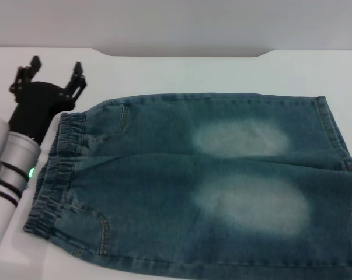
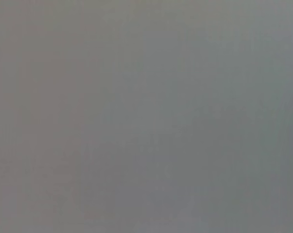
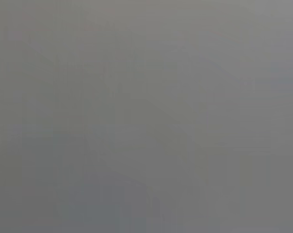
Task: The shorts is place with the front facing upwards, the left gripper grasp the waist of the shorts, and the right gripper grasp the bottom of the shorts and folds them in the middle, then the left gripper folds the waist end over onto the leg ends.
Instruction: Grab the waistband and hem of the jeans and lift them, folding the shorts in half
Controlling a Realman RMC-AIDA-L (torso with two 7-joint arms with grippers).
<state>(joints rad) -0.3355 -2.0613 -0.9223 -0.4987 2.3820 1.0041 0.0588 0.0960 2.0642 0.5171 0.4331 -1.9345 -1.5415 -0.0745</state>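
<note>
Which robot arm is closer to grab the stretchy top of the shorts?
The left. The left gripper hovers open just beyond the waist of the shorts; no right arm shows.

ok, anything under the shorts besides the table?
Only the white table shows around the denim shorts, which lie flat and cover whatever is beneath. The left gripper, open, sits beyond the waist, apart from the cloth. The right gripper is out of view.

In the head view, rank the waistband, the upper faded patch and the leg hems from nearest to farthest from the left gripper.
From the left gripper, open at far left:
1. Waistband, just beside it.
2. Upper faded patch, mid-shorts.
3. Leg hems, right edge.
</note>
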